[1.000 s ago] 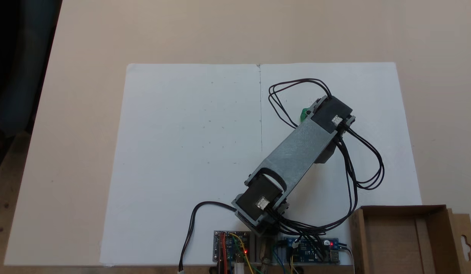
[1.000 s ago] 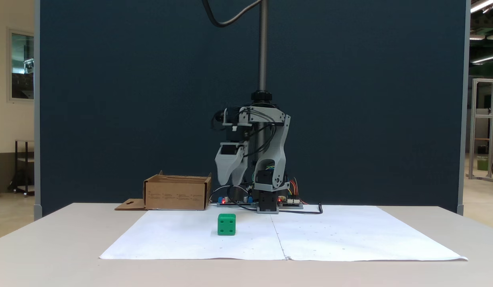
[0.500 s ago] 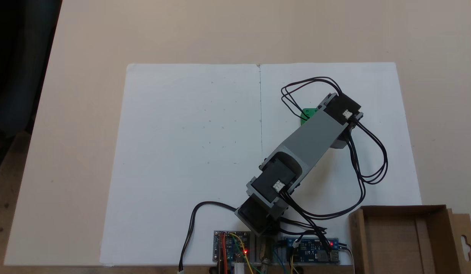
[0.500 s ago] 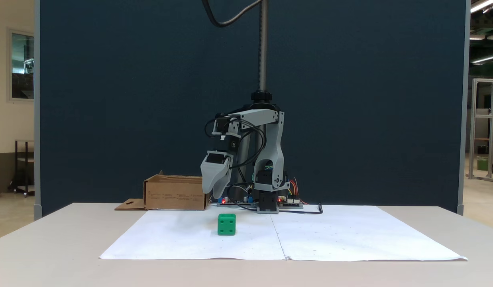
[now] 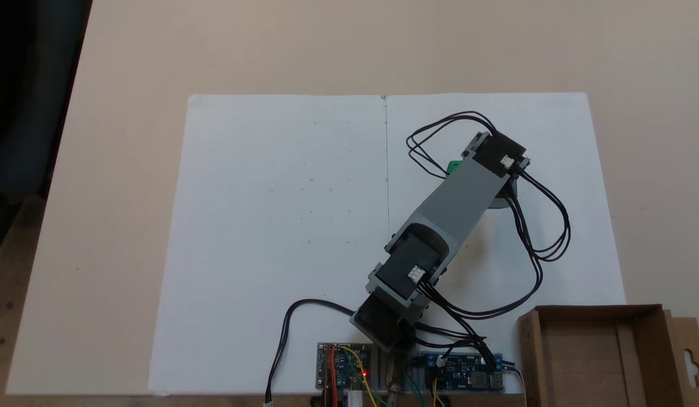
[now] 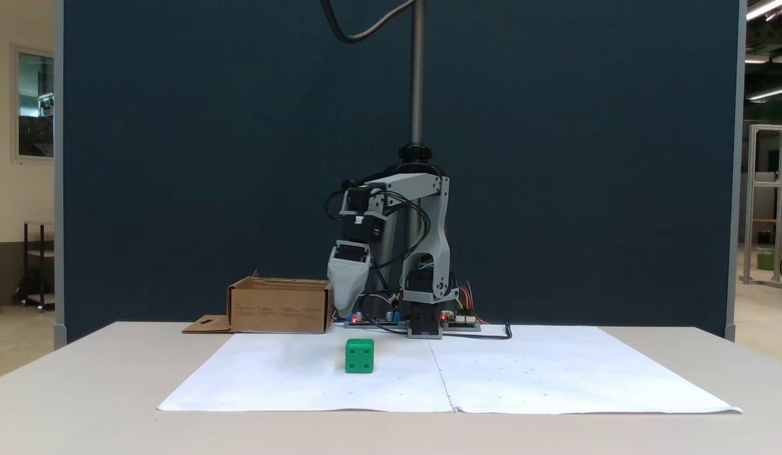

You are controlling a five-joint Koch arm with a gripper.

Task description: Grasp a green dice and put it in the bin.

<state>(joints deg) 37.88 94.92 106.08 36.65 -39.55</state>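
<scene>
Green dice [image 6: 360,356] sits flat on the white paper [image 6: 523,379], a little left of the paper's middle fold when seen from the front. From above, just a bit of the green dice [image 5: 454,166] peeks out beside the gray arm [image 5: 459,192]. The gripper [image 6: 347,311] hangs up in the air, pointing down, above and behind the dice and not touching it. I cannot tell for sure whether its jaws are open or pressed together. The bin [image 6: 280,306] stands on the table near the arm's base.

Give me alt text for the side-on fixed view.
A grey arm's gripper hangs above a green dice on white paper. A cardboard bin sits at back left.
</scene>
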